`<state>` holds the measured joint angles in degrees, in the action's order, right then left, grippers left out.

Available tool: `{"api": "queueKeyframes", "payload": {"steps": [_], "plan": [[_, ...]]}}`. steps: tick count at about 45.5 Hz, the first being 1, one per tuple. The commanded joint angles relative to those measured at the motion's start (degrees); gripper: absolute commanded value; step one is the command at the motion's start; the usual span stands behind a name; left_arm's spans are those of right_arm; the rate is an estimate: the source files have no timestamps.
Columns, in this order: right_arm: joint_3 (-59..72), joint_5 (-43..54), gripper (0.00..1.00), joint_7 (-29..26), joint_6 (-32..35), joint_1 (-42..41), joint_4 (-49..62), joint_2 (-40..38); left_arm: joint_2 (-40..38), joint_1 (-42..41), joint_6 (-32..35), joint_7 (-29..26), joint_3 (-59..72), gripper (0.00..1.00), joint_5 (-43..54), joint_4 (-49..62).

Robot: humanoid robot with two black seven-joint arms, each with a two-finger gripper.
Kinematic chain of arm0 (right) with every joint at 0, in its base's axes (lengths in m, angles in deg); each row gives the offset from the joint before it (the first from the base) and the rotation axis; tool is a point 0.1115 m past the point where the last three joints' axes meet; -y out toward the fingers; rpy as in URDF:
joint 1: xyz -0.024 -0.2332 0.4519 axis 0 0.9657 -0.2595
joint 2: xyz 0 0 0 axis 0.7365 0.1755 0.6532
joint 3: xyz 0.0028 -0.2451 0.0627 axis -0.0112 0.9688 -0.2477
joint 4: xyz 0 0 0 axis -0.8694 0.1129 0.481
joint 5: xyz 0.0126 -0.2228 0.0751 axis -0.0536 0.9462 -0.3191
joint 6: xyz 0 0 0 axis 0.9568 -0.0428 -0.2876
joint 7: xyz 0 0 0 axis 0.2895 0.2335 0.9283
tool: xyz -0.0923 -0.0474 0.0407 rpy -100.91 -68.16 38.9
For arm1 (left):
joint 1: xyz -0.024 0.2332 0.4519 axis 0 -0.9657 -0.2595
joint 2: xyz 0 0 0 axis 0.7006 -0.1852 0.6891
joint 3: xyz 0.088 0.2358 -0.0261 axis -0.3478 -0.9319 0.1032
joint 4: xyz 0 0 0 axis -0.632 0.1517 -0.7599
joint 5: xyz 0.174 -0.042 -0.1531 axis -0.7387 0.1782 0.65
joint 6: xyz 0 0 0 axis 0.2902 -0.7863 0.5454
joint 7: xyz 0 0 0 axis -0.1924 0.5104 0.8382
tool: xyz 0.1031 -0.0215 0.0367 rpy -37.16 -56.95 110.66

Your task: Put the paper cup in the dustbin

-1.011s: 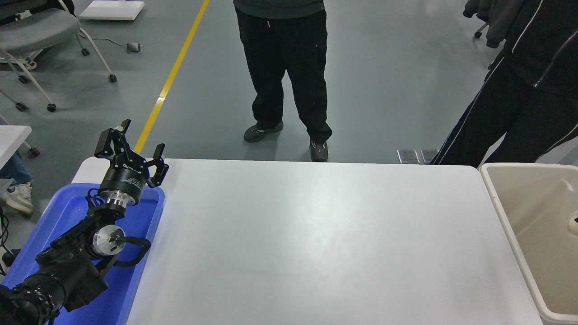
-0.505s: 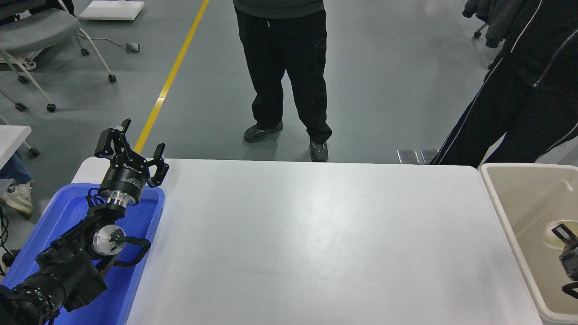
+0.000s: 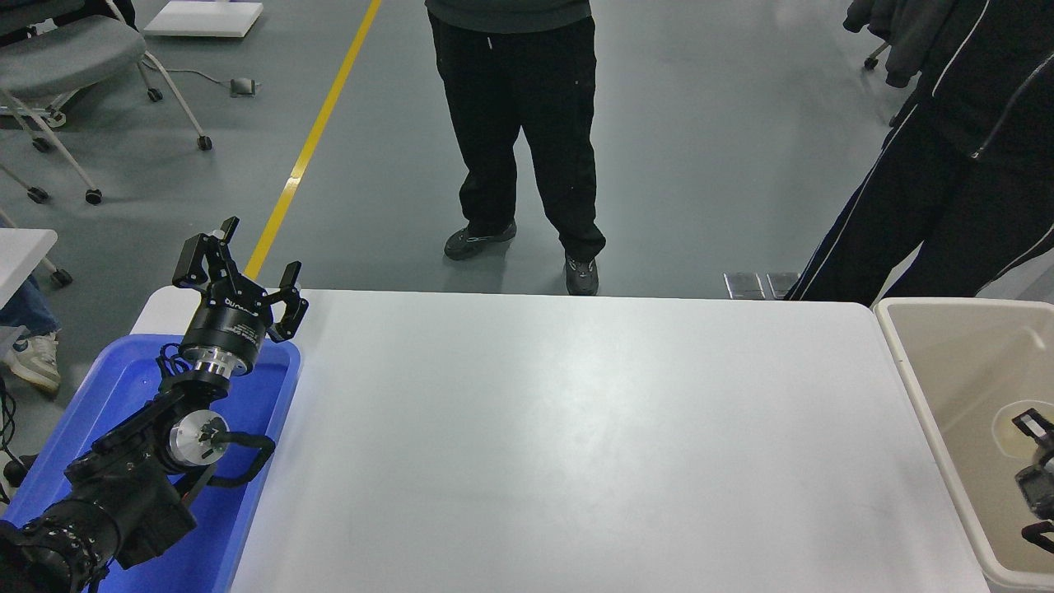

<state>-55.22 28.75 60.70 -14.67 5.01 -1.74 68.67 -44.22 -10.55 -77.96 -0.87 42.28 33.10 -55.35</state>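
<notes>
Right end effector (image 3: 1039, 473) over bin (image 3: 914, 379), fingers spread around cup (image 3: 1011, 428), likely dropping it. Left end effector (image 3: 239, 268) parked, open.

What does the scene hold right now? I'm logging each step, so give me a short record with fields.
cup: the paper cup is still at the right gripper's fingers over the dustbin, mouth up, partly hidden by the right gripper
dustbin: beige dustbin at the table's right end
right gripper: right gripper over the dustbin at the picture's right edge, mostly cut off; open or shut cannot be told
left gripper: left gripper parked at lower left above the blue tray, open
table: white table
people: two people stand at the far side
</notes>
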Motion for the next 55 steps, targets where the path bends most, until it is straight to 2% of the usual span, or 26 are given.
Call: {"api": "queueKeyframes", "payload": {"steps": [1,22,32,39,47,55], "plan": [[-0.1,0.0,0.97,0.2,-1.1,-2.3,-0.4,-0.1,0.0,0.0,0.0,0.0,0.0,1.0,0.0,-0.1],[-7.0,-0.1,0.99,0.4,-0.6,-19.6,-0.2,-1.6,0.0,0.0,0.0,0.0,0.0,1.0,0.0,0.0],[-16.0,-0.1,0.99,0.5,-0.6,-28.4,-2.7,-2.8,0.0,0.0,0.0,0.0,0.0,1.0,0.0,0.0],[-26.4,-0.1,0.99,2.5,-0.6,-32.6,-8.7,-4.5,0.0,0.0,0.0,0.0,0.0,1.0,0.0,0.0],[-40.3,0.0,0.99,10.5,-0.5,-33.4,-21.0,-9.0,0.0,0.0,0.0,0.0,0.0,1.0,0.0,0.0],[-50.8,0.0,1.0,11.1,0.1,-31.8,-33.0,-13.1,0.0,0.0,0.0,0.0,0.0,1.0,0.0,0.0]]}}
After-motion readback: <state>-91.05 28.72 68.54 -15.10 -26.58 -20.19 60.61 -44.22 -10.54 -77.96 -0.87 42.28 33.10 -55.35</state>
